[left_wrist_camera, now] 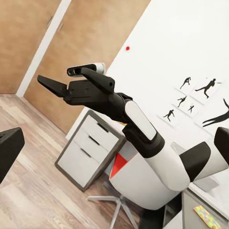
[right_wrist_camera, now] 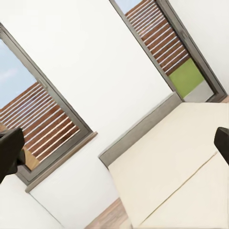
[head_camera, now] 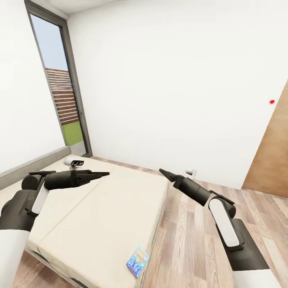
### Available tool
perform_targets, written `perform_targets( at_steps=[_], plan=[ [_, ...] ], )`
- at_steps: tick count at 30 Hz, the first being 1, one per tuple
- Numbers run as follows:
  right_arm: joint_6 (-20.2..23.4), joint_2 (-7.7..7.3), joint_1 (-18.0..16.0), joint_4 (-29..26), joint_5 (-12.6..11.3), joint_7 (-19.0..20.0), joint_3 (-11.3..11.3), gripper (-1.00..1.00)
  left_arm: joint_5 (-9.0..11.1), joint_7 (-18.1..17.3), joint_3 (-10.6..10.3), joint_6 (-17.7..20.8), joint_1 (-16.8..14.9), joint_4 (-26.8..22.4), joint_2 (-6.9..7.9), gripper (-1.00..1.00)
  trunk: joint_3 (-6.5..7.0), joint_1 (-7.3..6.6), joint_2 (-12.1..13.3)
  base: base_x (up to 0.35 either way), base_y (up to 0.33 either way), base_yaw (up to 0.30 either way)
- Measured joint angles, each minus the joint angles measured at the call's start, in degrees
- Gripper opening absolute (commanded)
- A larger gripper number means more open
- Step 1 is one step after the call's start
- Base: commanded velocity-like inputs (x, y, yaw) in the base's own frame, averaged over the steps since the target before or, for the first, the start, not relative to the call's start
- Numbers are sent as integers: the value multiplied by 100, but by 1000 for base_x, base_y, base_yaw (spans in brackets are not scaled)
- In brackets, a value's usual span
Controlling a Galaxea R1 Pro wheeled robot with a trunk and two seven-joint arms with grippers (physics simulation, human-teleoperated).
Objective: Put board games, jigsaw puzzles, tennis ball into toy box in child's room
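Note:
A small blue board game (head_camera: 138,262) lies flat on the near right corner of the bed (head_camera: 100,216), whose mattress is beige. My left gripper (head_camera: 103,174) hovers over the middle of the bed, well beyond the game. In the left wrist view its fingers (left_wrist_camera: 9,148) stand wide apart, open and empty. My right gripper (head_camera: 163,172) hangs over the bed's right edge, also open and empty, with its fingers (right_wrist_camera: 9,155) spread. A bright jigsaw puzzle (left_wrist_camera: 209,217) lies on the pale table (left_wrist_camera: 222,207). The toy box and tennis ball are out of view.
Wood floor (head_camera: 192,240) runs along the bed's right side up to a brown door (head_camera: 272,160). A tall window (head_camera: 60,100) stands behind the bed's head. A grey-white drawer cabinet (left_wrist_camera: 88,148) and a swivel chair base (left_wrist_camera: 112,205) are beside the table.

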Motion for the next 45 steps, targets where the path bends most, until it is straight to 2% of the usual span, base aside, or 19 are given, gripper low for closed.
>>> perform_targets(
  at_steps=[10,31,45],
  plan=[
    [-2,1,0,-5,10,-17,4,100,-1,0,1,-7,0,-2,0,100,10,-1,-1,-21,-40,42],
    [-2,-2,0,-4,18,-12,5,100,-1,0,1,-9,0,-2,0,100,11,-1,-1,-1,-52,261],
    [-1,-1,-4,-8,19,14,4,100,-1,0,0,-9,0,0,-9,100,11,-2,-1,59,-105,35]
  ],
)
